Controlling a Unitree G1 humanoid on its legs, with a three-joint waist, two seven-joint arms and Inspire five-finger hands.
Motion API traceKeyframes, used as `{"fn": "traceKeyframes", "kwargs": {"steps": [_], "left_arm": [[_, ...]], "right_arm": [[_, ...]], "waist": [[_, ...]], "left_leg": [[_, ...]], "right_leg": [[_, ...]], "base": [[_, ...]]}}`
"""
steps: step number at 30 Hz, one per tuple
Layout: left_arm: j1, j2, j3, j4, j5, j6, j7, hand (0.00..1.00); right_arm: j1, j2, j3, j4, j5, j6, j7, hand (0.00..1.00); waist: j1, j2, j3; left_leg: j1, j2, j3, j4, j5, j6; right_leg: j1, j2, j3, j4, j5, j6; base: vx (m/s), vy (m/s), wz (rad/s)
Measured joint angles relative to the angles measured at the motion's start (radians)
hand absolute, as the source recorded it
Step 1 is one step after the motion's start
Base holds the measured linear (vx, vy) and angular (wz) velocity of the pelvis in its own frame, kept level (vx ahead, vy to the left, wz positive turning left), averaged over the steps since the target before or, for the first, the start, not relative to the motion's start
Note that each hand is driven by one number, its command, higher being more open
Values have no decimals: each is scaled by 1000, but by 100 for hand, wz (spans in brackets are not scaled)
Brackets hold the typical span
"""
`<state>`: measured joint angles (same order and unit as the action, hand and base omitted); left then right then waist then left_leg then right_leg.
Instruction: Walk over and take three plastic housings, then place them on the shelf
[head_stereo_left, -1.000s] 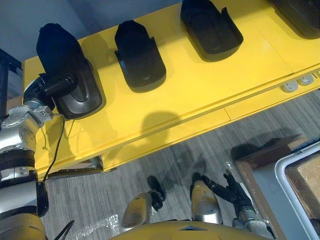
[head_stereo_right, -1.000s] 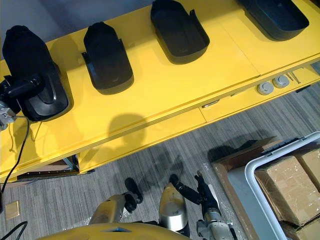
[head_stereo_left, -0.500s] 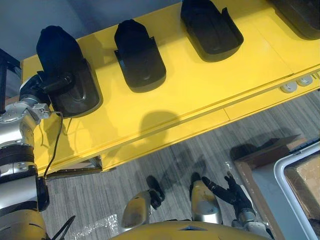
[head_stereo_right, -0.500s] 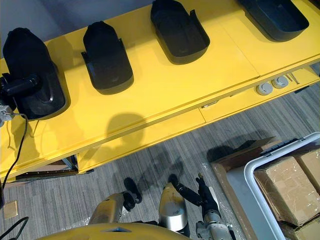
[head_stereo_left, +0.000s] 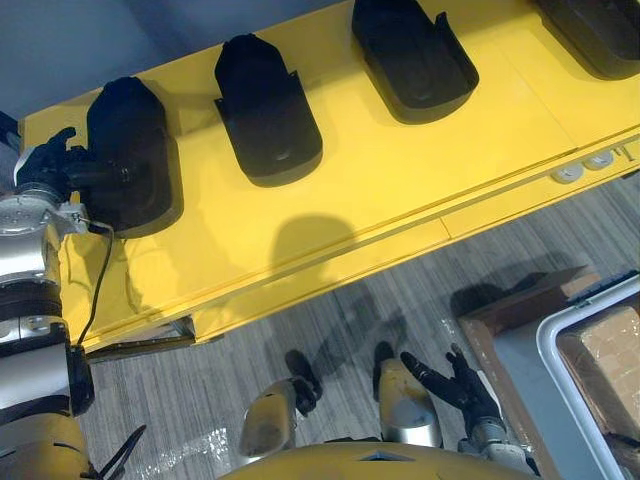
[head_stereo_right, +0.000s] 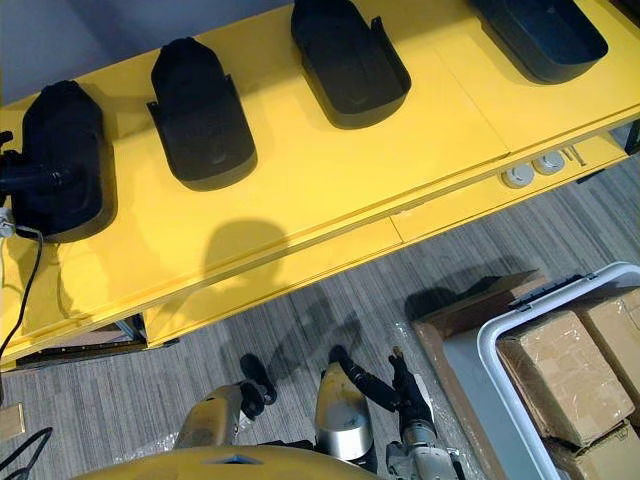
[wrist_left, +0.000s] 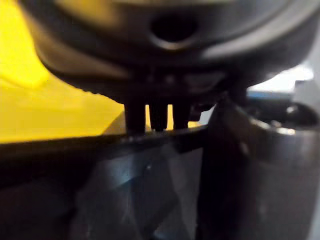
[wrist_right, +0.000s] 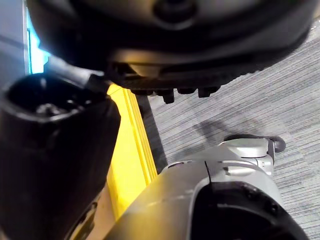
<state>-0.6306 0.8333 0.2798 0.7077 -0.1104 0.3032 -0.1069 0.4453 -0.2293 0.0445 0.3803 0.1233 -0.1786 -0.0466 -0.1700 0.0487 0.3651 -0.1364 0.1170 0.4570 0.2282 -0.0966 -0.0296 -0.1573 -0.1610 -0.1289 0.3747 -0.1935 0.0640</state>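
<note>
Our left hand (head_stereo_left: 48, 168) touches the leftmost housing (head_stereo_left: 135, 130) on the yellow table (head_stereo_left: 380, 170); whether it grips, we cannot tell. Our right hand (head_stereo_left: 455, 378) hangs low, spread and empty. The shell looks stiff, light and slick, so we judge its raised rim the best hold.

We saw only part of the fourth housing (head_stereo_right: 540, 35), which the upper edge sliced off, and the third housing (head_stereo_left: 410, 55) was cut at its far end in the same way. The left hand (head_stereo_left: 45, 165) lay against the leftmost housing (head_stereo_left: 130, 150), but we could not tell whether it gripped. In its wrist view everything was blurred, with a dark mass above the yellow shelf (wrist_left: 50, 110). Two small round things (head_stereo_right: 518, 176) on the shelf's front ledge were too small for us to name. The white-rimmed bin (head_stereo_right: 488, 355) and its cardboard boxes (head_stereo_right: 560, 370) ran off the right and lower edges.
</note>
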Motion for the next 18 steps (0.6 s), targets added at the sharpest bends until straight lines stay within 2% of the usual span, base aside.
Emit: {"fn": "traceKeyframes", "kwargs": {"steps": [7, 9, 12, 18], "left_arm": [[-18, 7, -38, 0, 45, 8, 58, 100], [-33, 21, -61, 1, 45, 26, 68, 100], [-34, 54, -100, 11, 66, 51, 95, 100], [-36, 114, -202, 11, 164, 74, 158, 100]], "right_arm": [[0, 1, 1, 14, 0, -3, -2, 100], [-2, 3, 2, 32, 0, -3, -3, 100], [-4, 15, 1, 63, -2, -3, -5, 100], [-11, 44, -18, 115, -78, -3, -10, 100]], "waist": [[-3, 1, 0], [-5, 1, 0], [-28, 0, 0], [-32, 0, -3]], "left_leg": [[-1, 1, -11, 0, 5, -1], [1, 0, -16, 0, 11, -1], [12, -2, -28, -6, 19, 1], [50, -7, -35, -28, 30, -1]], "right_leg": [[3, 4, -2, -1, 0, -1], [4, 5, -3, -2, 0, -1], [23, 7, -14, -11, 0, -1], [65, 12, -25, -39, 4, -1]], "base": [[-3, -3, 1], [-10, -15, 5], [-6, -16, 7], [3, -9, 3]]}}
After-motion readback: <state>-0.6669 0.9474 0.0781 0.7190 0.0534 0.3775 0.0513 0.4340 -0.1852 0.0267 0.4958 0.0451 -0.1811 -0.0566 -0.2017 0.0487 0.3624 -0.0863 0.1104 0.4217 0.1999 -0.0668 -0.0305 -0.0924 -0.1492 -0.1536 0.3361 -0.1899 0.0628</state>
